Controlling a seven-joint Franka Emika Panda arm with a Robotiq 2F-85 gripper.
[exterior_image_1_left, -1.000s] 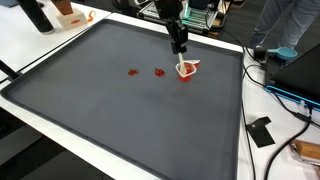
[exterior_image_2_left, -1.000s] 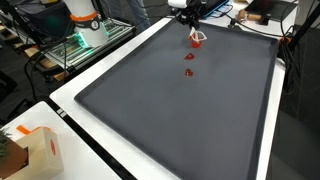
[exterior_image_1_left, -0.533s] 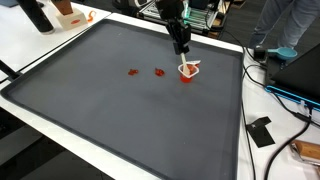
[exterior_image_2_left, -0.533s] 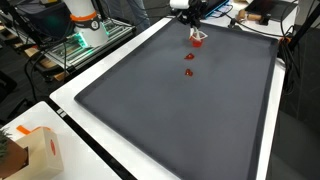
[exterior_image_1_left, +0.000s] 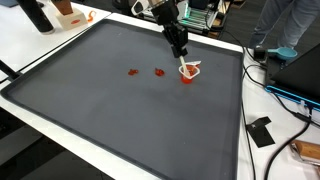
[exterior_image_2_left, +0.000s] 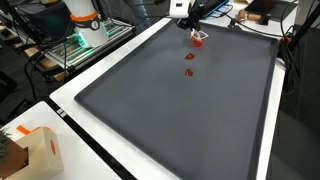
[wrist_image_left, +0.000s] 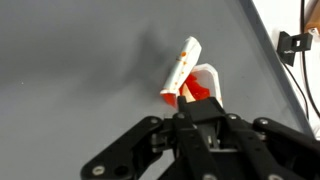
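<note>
A small red-and-white cup (exterior_image_1_left: 189, 71) (exterior_image_2_left: 199, 39) sits tilted near the far edge of a dark grey mat (exterior_image_1_left: 120, 110) (exterior_image_2_left: 180, 120). My gripper (exterior_image_1_left: 182, 55) (exterior_image_2_left: 195, 30) reaches down onto it from above. In the wrist view the gripper (wrist_image_left: 186, 98) has its two fingers slightly apart above the cup (wrist_image_left: 203, 83), with a white-and-red tube shape (wrist_image_left: 180, 62) just beyond. A thin pale stick appears pinched between the fingers. Two small red pieces (exterior_image_1_left: 132, 72) (exterior_image_1_left: 158, 72) lie on the mat apart from the cup, also visible as red pieces (exterior_image_2_left: 189, 65).
The mat covers a white table. Cables (exterior_image_1_left: 285, 95) and a flat black object (exterior_image_1_left: 261, 131) lie off one side of it. A cardboard box (exterior_image_2_left: 35, 150) stands at a near corner. A person (exterior_image_1_left: 290, 30) stands behind the table, with a rack of equipment (exterior_image_2_left: 85, 35) nearby.
The arm's wrist has tilted a little over the cup. The cup has shifted slightly; the two red pieces stay where they were.
</note>
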